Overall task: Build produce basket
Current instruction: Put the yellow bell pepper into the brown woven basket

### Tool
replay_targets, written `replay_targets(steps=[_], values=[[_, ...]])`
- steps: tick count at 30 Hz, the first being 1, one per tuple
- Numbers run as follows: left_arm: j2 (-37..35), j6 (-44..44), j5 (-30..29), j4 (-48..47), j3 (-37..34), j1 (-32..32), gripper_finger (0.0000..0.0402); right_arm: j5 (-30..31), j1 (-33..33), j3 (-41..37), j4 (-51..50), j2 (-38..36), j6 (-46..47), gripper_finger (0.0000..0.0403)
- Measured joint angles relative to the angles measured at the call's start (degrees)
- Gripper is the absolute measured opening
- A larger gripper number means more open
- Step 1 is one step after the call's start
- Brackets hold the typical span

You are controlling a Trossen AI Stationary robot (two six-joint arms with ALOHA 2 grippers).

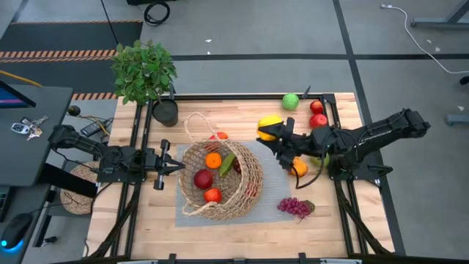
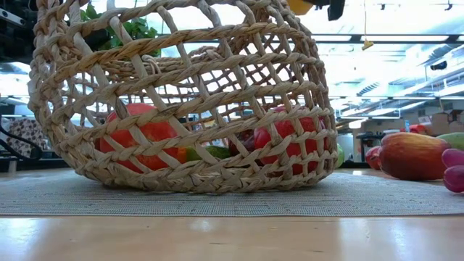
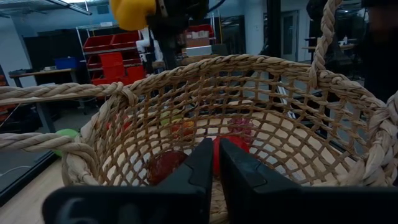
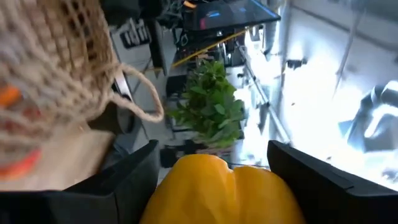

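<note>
yellow pepper (image 4: 221,190) fills the right gripper's (image 1: 267,132) clamped fingers; overhead, the left gripper (image 1: 174,167) rests closed beside the basket (image 1: 249,183).

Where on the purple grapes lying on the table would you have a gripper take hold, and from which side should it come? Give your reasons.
Probably from straight above, fingers closing across the narrow width of the purple grapes near the bunch's middle. The bunch lies flat and elongated on the table, clear of the basket, so its top is open. Any stem is too small to see.
</note>
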Motion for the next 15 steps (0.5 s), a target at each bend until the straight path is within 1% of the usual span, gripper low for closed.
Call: replay_targets(steps=[5,7,10,15], values=[[0.0,0.0,0.0,0.0,-0.02,-0.01,0.0033,-2.43,-1.91,0.0,0.44,0.52,-9.32,0.0295],[-0.01,0.0,0.0,0.0,-0.02,-0.01,0.003,-2.5,-2.59,0.0,0.88,1.2,-11.73,0.0295],[0.0,0.0,0.0,0.0,-0.02,-0.02,0.0028,-2.5,-3.71,0.0,1.54,2.36,-14.41,0.0295],[0.0,0.0,-0.01,0.0,-0.01,0.0,0.0033,-2.52,-5.11,-0.04,1.46,3.85,-15.44,0.0295]])
